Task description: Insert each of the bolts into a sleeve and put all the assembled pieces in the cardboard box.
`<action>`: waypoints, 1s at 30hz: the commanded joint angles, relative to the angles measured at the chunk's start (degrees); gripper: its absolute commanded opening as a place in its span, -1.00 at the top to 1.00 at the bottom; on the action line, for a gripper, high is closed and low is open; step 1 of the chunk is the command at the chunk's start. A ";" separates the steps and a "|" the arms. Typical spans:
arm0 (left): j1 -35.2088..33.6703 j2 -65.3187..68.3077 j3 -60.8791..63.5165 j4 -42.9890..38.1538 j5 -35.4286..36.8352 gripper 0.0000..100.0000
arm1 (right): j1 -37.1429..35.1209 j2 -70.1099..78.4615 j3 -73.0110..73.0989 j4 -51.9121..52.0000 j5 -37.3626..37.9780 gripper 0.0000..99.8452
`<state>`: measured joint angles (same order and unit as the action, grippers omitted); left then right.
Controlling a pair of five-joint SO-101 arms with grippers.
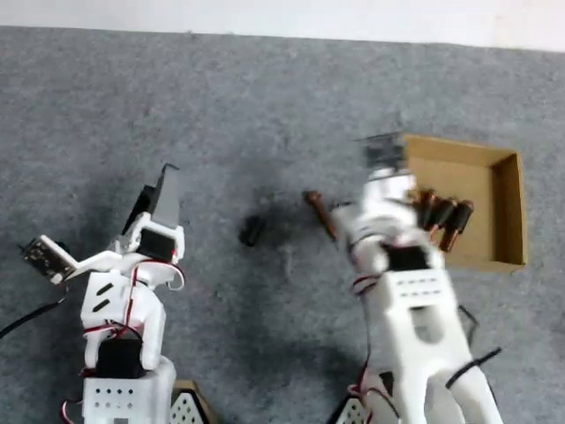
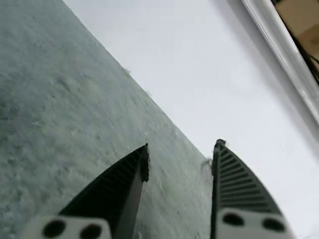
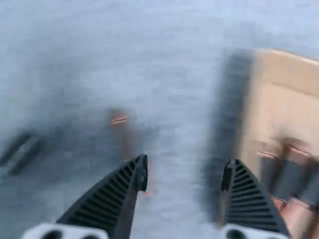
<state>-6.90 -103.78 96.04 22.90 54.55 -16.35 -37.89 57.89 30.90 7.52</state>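
Underneath, table [image 1: 132,106]: grey carpet-like surface that fills the high view, with a white wall [image 1: 353,13] along its far edge.
Right arm [image 1: 415,291]: white, rising from the near edge right of centre and stretching far toward the box's left side.
Left arm [image 1: 119,305]: white with red and black cables, at the near left, well apart from the task's things.
Cardboard box [image 1: 510,212]: open-topped, on the far right of the table; the right wrist view shows it [image 3: 279,99] blurred, just right of the claw.
Right gripper [image 3: 185,174]: jaws spread wide with nothing between them; in the high view it [image 1: 384,152] hangs at the box's far left corner, over the carpet beside the box wall.
Left gripper [image 2: 182,149]: jaws apart and holding nothing, pointing toward the far edge where carpet meets wall; in the high view it [image 1: 166,199] sits above the left arm's base.
Assembled pieces [image 1: 452,225]: several dark sleeves with coppery bolt ends, lying side by side inside the box against its near left part; the exact count is hard to tell. They appear blurred in the right wrist view [image 3: 289,172].
Bolt [image 1: 320,215]: coppery, lying loose on the carpet just left of the right arm, between the sleeve and the box; blurred in the right wrist view [image 3: 122,137].
Sleeve [image 1: 252,230]: small and black, alone on the carpet near the centre, left of the bolt and not touching it; a dark smear in the right wrist view [image 3: 19,148].
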 commanded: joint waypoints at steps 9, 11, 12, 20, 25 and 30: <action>-11.56 -0.84 -0.31 -1.14 3.16 0.60 | -24.84 12.35 -10.86 0.22 -18.99 0.58; -11.56 -0.84 -0.31 -1.14 3.34 0.60 | -26.77 18.77 -16.13 0.31 -23.74 0.58; -11.56 -0.84 -0.31 -1.05 3.34 0.60 | -27.38 21.93 -18.59 0.40 -25.67 0.58; -11.38 -0.84 -0.31 -1.05 3.34 0.60 | -27.82 42.68 -37.32 9.45 -40.09 0.58; -11.30 -0.84 -0.31 -1.05 3.34 0.60 | -26.86 50.33 -45.41 16.57 -43.43 0.58; -11.30 -0.84 -0.31 -1.05 3.34 0.60 | -24.84 56.75 -47.96 16.66 -43.60 0.58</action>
<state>-17.80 -103.78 96.04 22.90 57.27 -43.08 17.23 13.14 47.16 -35.38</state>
